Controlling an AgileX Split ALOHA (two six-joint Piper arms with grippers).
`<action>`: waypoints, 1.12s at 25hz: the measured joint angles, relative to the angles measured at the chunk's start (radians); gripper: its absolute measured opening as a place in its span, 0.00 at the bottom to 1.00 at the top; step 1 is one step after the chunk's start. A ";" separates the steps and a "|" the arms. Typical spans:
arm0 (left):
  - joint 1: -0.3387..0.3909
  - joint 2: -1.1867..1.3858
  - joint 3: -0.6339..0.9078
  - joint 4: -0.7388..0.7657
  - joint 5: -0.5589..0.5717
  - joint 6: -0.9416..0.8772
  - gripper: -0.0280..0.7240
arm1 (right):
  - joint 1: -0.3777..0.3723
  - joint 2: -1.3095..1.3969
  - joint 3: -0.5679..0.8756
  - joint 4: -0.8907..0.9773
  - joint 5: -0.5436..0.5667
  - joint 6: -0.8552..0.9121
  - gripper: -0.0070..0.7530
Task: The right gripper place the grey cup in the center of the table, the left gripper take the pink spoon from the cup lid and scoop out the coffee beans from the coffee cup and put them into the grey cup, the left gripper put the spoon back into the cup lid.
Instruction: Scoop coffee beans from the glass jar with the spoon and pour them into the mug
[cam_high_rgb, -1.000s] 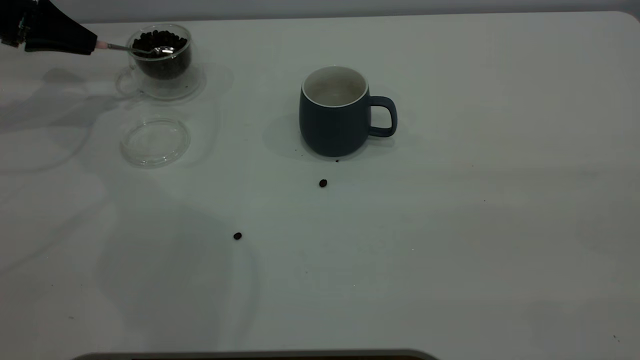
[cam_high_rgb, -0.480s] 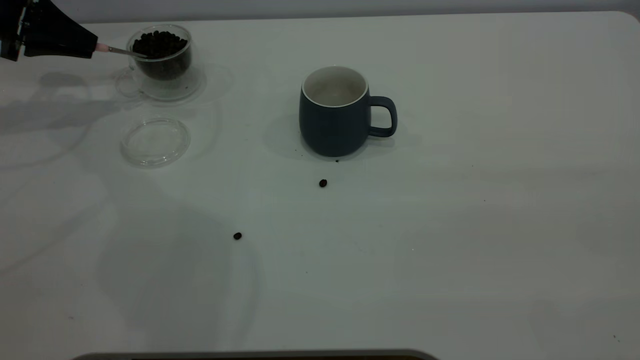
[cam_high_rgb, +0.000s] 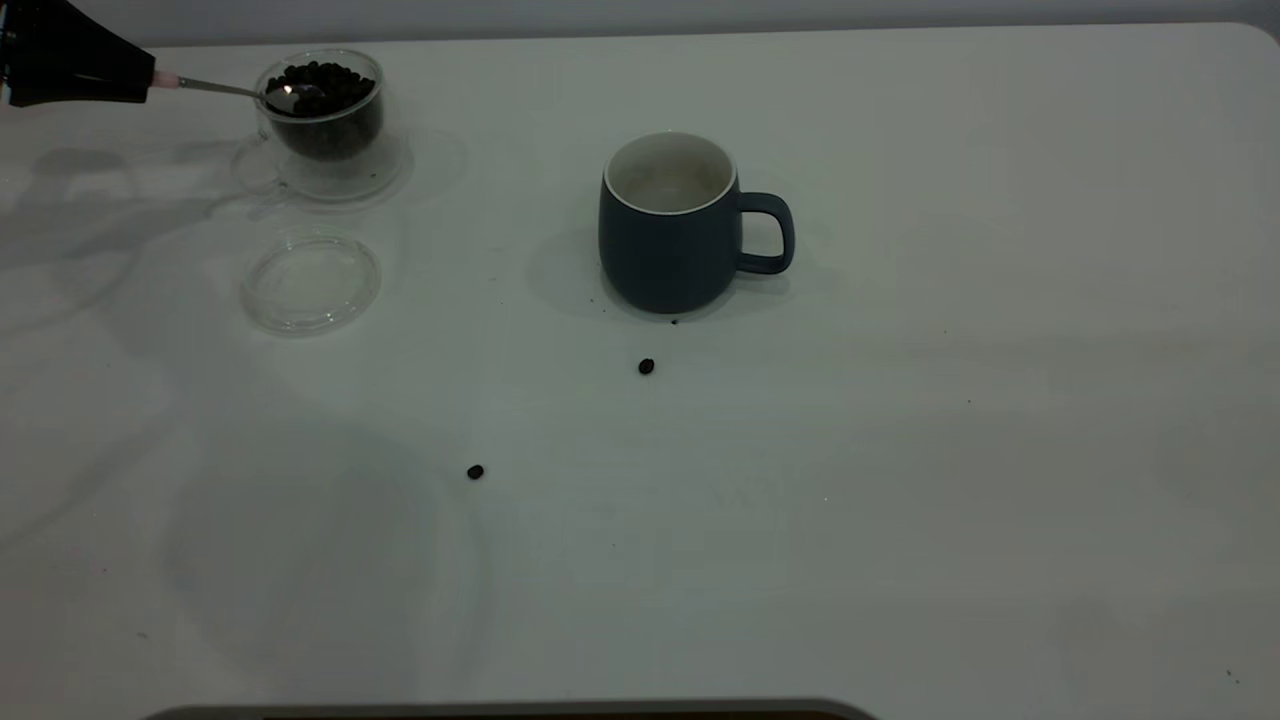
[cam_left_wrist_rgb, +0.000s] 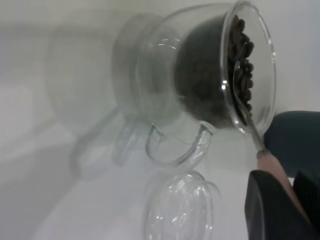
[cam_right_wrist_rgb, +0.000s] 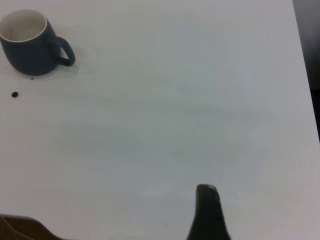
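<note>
The left pincer (cam_high_rgb: 140, 82), at the surface's (cam_high_rgb: 900, 450) far left corner, is clenched on the pink spoon (cam_high_rgb: 230, 90), whose bowl rests on the coffee beans (cam_high_rgb: 322, 80) in the coffee cup (cam_high_rgb: 325, 125). The cup lid (cam_high_rgb: 311, 283) lies nearby, apparently empty. The grey cup (cam_high_rgb: 672, 225) stands mid-surface. Whether the right pincer (cam_right_wrist_rgb: 207, 212) is released or clenched I cannot tell.

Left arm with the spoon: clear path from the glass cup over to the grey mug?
Probably yes. The left gripper holds the pink spoon with its bowl in the coffee cup. Only bare table lies between that and the grey cup, whose mouth is open. The cup lid sits off that line.
</note>
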 joint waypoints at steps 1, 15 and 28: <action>0.000 0.000 0.000 -0.005 0.007 0.000 0.19 | 0.000 0.000 0.000 0.000 0.000 0.000 0.79; 0.008 0.000 0.000 -0.048 0.014 -0.002 0.19 | 0.000 0.000 0.000 0.000 0.000 -0.001 0.79; 0.027 0.000 0.000 -0.098 0.014 -0.092 0.19 | 0.000 0.000 0.000 0.000 0.000 0.000 0.79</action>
